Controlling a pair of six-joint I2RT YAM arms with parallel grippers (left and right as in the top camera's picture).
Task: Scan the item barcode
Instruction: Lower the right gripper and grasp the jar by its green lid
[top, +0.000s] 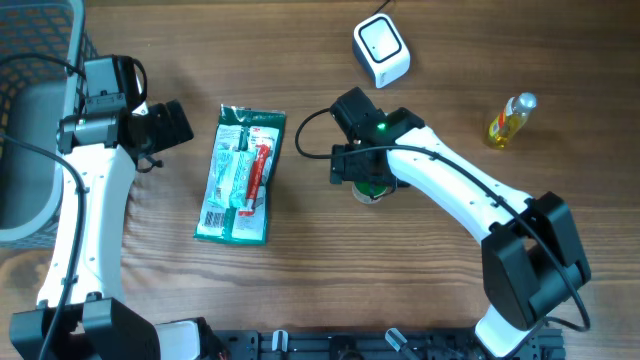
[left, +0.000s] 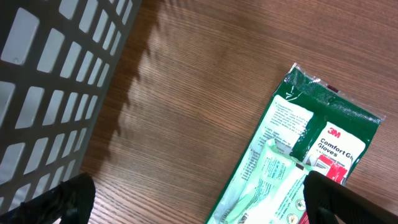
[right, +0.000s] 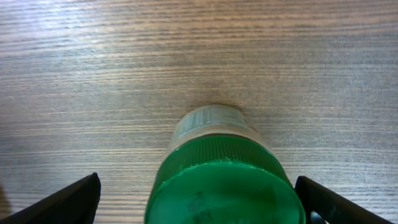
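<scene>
The right end effector (right: 199, 202) is spread wide, clear on both sides of the green-capped jar (right: 214, 134) standing on the table (right: 186, 50), while the left end effector (left: 199, 204) gapes empty beside the glove pack (left: 298, 155).

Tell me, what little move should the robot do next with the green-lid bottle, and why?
Probably lower the right claw a bit and shut it on the green-lid bottle. The claw hangs wide open on either side of the lid, touching nothing, and the bottle stands on the table, apart from the white scanner.
</scene>
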